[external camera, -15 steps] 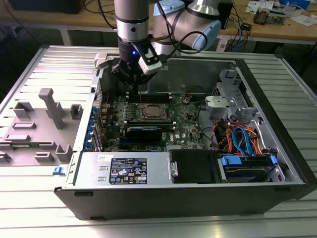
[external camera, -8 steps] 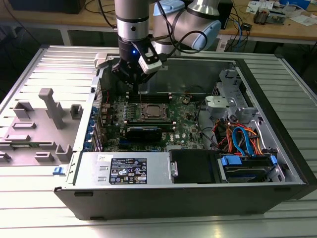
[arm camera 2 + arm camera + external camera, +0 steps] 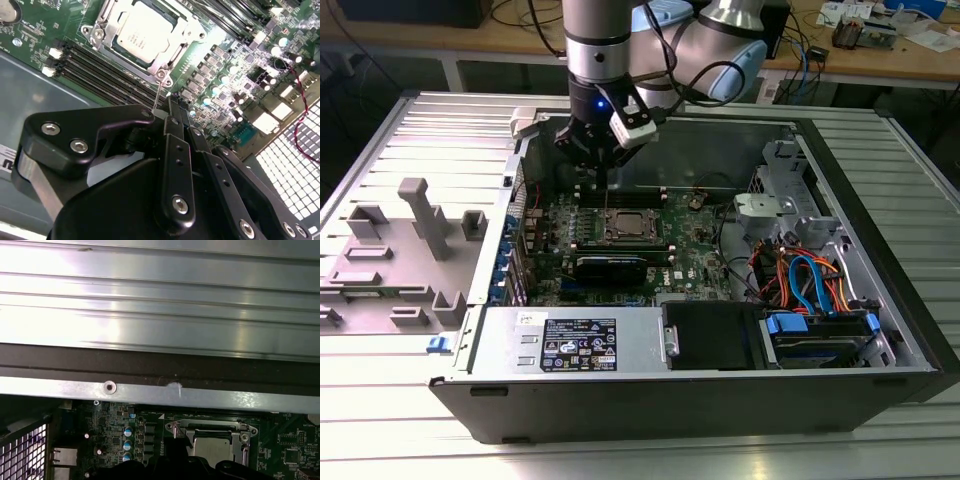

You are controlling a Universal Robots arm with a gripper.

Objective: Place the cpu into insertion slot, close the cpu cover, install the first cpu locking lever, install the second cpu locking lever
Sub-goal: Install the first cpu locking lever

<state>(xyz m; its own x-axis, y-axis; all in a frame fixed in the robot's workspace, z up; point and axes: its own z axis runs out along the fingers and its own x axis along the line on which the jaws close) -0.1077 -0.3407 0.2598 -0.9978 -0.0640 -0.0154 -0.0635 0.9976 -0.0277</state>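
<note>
Working inside the open case (image 3: 880, 330), laid flat so the board (image 3: 695, 262) faces up for top-down reach. Gripper (image 3: 167, 107) above the socket (image 3: 120, 52), apparently clamped on the thin lever (image 3: 157, 95), upright at a socket corner. Cover (image 3: 192, 31) down around the chip (image 3: 145, 30), seated in the socket. Memory slots (image 3: 110, 75) just beside the lever, so tight there.

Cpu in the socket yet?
Yes: in the second wrist view the cpu lies flat inside the insertion slot, framed by the cpu cover.
</note>
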